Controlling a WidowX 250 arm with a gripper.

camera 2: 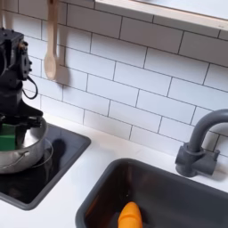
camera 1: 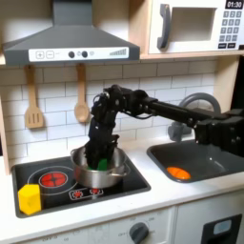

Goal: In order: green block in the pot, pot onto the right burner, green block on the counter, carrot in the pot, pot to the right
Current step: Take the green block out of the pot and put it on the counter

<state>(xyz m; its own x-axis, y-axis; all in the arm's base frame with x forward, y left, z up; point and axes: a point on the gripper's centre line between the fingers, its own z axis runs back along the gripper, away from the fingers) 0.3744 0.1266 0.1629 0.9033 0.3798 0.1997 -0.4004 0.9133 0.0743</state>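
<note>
The silver pot stands on the black stovetop, over the burner on the first exterior view's right. My gripper reaches down into the pot from above. Its dark fingers are closed around the green block, which sits at about rim height inside the pot. The orange carrot lies in the dark grey sink. Pale counter surrounds the stove and the sink.
A yellow block rests at the stovetop's front corner on the first exterior view's left, beside a red-ringed burner. The dark faucet rises behind the sink. Wooden utensils hang on the tiled wall.
</note>
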